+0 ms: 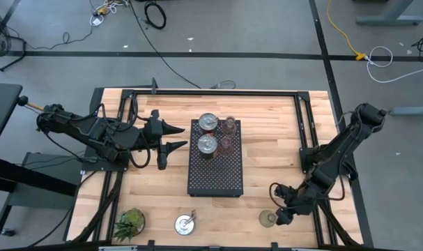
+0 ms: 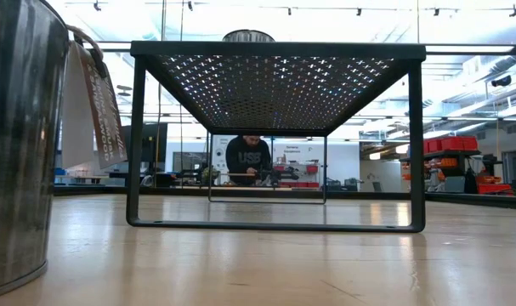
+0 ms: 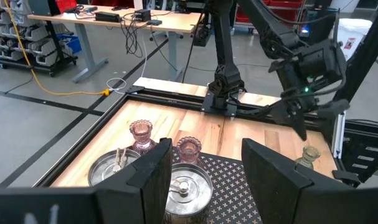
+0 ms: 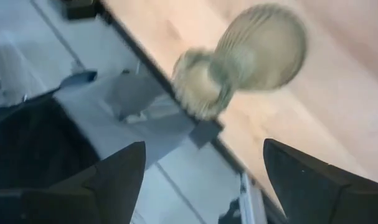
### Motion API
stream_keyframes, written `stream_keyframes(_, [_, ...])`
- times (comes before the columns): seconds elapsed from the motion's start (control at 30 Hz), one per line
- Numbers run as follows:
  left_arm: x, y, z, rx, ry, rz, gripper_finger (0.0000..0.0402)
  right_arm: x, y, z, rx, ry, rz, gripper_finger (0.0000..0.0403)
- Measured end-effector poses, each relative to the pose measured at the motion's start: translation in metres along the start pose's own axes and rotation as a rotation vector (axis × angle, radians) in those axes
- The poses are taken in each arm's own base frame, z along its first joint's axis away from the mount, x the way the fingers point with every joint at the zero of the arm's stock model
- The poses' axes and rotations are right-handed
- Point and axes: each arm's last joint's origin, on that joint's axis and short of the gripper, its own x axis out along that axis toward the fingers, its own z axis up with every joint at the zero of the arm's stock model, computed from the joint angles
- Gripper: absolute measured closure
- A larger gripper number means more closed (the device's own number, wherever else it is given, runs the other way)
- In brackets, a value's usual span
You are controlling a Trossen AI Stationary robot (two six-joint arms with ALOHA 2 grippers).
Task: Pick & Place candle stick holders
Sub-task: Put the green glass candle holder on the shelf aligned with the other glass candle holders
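On the black perforated tray [image 1: 214, 174] stand two silvery canisters and two pink glass candle stick holders. A third silvery canister [image 1: 185, 224] sits on the table by the near edge. The olive-green glass holder [image 1: 268, 218] sits on the table near the front right. My right gripper [image 1: 279, 210] hangs open just beside and above it; in the right wrist view the holder [image 4: 241, 59] lies ahead of the gripper [image 4: 204, 180], clear of both fingers. My left gripper [image 1: 165, 139] hovers open left of the tray with nothing between its fingers [image 3: 148, 174].
A spiky green plant [image 1: 130, 223] stands at the near left corner. Black rails [image 1: 305, 125] frame the tabletop. The tray [image 2: 275, 136] stands raised on thin legs. A person stands in the room behind the table [image 2: 247, 157]. Bare wood lies right of the tray.
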Motion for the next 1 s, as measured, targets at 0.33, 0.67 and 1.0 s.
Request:
stream_keyframes(0.33, [0.000, 0.000, 0.000, 0.000, 0.000, -0.001, 0.0204, 0.012, 0.000, 0.018, 0.074, -0.068, -0.029, 0.0080])
stream_keyframes(0.67, [0.000, 0.000, 0.000, 0.000, 0.000, 0.000, 0.0204, 0.021, 0.001, 0.018, 0.073, -0.023, -0.026, 0.0080])
stream_keyframes(1.0, [0.000, 0.000, 0.000, 0.000, 0.000, 0.000, 0.0204, 0.024, 0.003, 0.020, 0.078, -0.048, -0.006, 0.0080])
